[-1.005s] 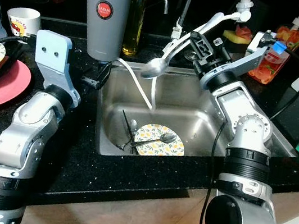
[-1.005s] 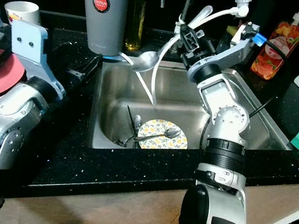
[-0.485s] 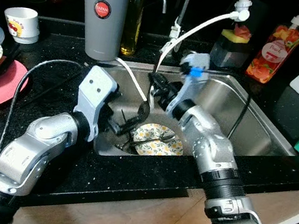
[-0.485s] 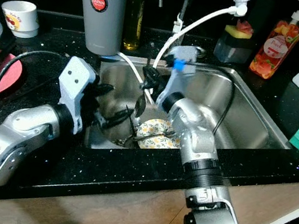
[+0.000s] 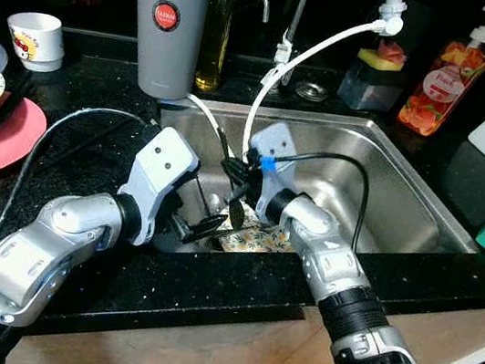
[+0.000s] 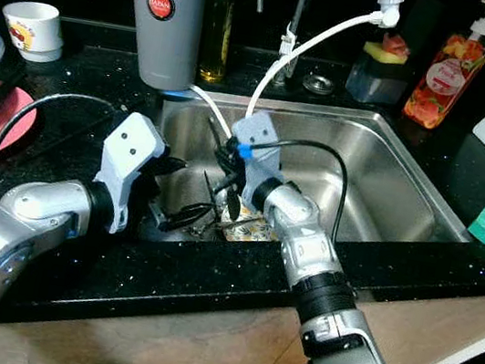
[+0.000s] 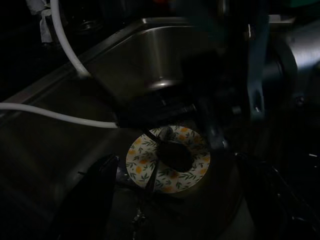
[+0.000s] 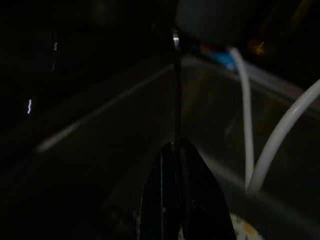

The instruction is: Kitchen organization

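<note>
Pinching a spoon tight, the right gripper hangs over the sink's front-left corner; left gripper spread wide nearby.

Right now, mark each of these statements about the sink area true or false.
1. The right gripper holds a metal spoon. True.
2. The floral-patterned plate sits on the counter. False: it lies in the steel sink.
3. The left gripper reaches into the sink. True.
4. The grey cylindrical canister lies tipped over. False: it stands upright behind the sink.
5. The pink plate is in the sink. False: it is on the counter.
</note>
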